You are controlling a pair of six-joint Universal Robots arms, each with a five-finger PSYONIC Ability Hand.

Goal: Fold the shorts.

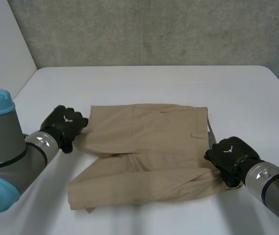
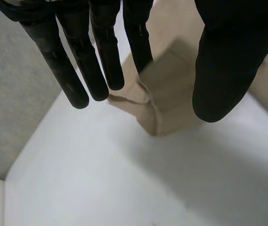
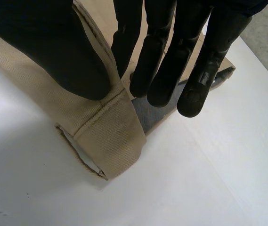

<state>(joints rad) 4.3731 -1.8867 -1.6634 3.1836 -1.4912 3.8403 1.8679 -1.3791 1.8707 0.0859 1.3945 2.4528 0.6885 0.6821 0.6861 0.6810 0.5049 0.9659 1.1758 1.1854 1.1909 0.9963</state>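
Evidently light and limp, the khaki shorts (image 1: 149,147) lie on the tabletop (image 1: 154,83). Our left hand (image 1: 64,125) hovers, fingers straight, over a leg-hem corner (image 2: 157,113); our right hand (image 1: 230,156) pinches the waistband end (image 3: 110,127). We judge the stitched edges the firmest holds.

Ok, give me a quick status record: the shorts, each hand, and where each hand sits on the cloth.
shorts: tan, spread on the white table, waistband toward the right arm, legs toward the left arm
left hand: open, fingers straight, over the far leg's hem corner
right hand: appears to pinch the waistband's near corner between thumb and fingers
fold: none made yet
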